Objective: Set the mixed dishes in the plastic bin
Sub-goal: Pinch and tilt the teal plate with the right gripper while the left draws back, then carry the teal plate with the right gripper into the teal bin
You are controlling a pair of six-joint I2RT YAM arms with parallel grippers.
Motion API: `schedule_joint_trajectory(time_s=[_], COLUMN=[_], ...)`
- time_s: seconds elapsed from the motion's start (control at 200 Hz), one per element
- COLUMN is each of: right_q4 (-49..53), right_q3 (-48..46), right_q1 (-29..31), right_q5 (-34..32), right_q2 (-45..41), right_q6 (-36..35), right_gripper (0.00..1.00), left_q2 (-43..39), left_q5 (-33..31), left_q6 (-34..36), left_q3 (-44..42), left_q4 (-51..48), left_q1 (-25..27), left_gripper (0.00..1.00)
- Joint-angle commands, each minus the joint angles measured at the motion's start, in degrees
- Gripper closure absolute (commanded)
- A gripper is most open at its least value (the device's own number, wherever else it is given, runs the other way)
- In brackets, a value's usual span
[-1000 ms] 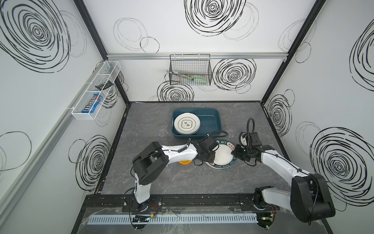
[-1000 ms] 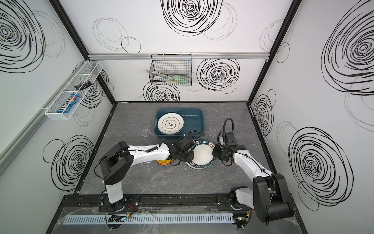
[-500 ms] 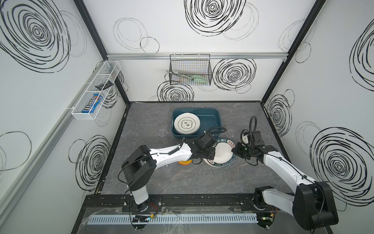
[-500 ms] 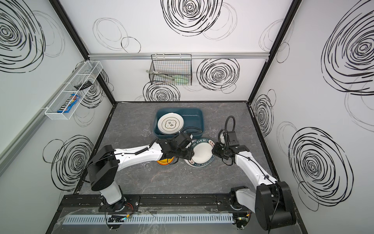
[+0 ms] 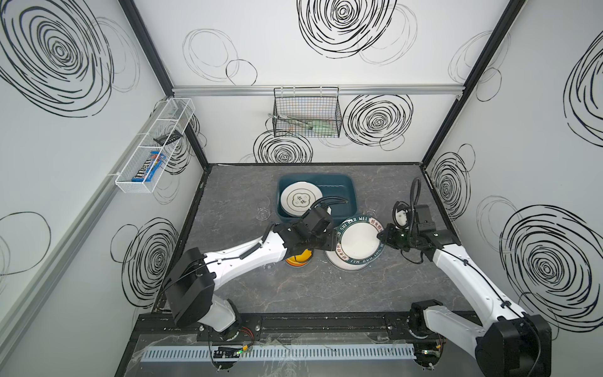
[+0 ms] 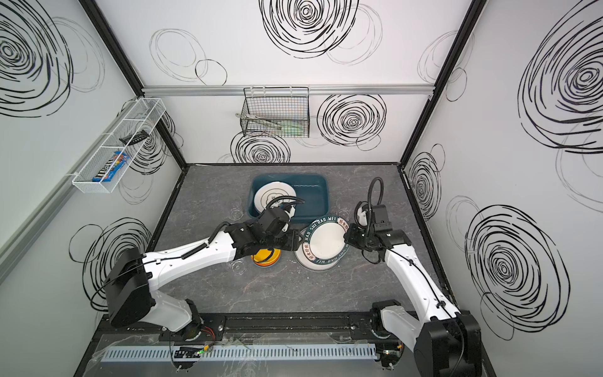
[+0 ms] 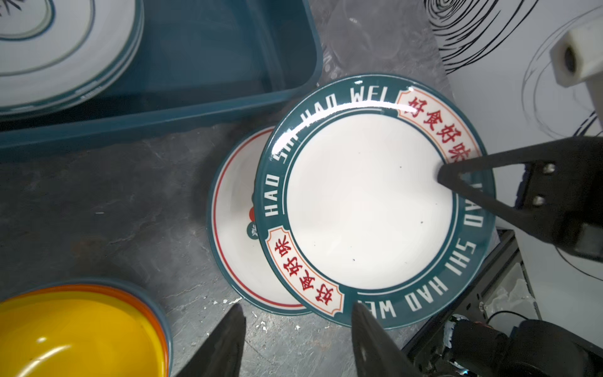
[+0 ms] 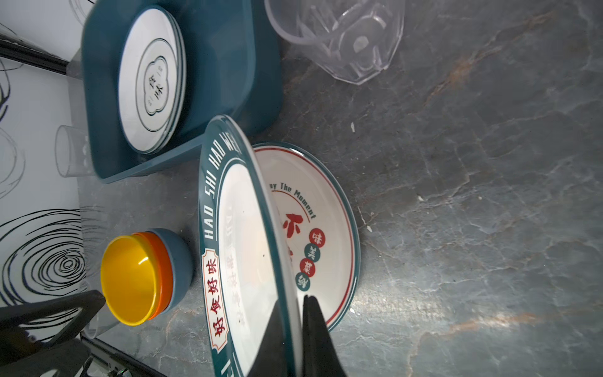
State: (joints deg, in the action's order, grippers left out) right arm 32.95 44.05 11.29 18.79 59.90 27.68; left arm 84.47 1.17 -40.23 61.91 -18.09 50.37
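Observation:
My right gripper (image 8: 290, 300) is shut on the rim of a white plate with a teal lettered rim (image 7: 368, 202), holding it tilted above a red-ringed plate (image 8: 313, 212) that lies on the table. In both top views the held plate (image 5: 359, 240) (image 6: 326, 243) hangs just in front of the dark teal plastic bin (image 5: 354, 196). My left gripper (image 7: 298, 308) is open beside the plate's near edge, with the plate's rim and table showing between its fingers. A white plate (image 5: 298, 199) lies in the bin's left half.
Stacked yellow, orange and blue bowls (image 8: 137, 280) sit under my left wrist. Clear tumblers stand left of the bin (image 5: 262, 213), right of it (image 8: 339, 36) and by the bowls (image 6: 236, 266). A black wire basket (image 5: 306, 114) hangs on the back wall.
The right gripper has closed on the teal-rimmed plate's rim and the plate has risen and shifted off the lower plate. The left gripper's jaws have spread wider.

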Motion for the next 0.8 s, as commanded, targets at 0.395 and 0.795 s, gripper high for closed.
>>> schedule_joint_trajectory(time_s=[0.395,0.795], right_q4=[-3.4,-11.92], right_q3=[9.93,18.11], right_q1=[1.24,6.12], right_q5=[7.54,4.01], right_q2=[4.03,18.72], right_q6=[0.74,4.16], right_gripper=[1.0,1.0], left_q2=[-17.19,-24.0], left_q5=[5.25,12.18], left_q6=[-2.22,-2.23], left_q3=[-9.13,-14.49], left_q4=[2.35,1.98], left_q1=[-12.4,-23.71], left_gripper=[0.32,0.3])
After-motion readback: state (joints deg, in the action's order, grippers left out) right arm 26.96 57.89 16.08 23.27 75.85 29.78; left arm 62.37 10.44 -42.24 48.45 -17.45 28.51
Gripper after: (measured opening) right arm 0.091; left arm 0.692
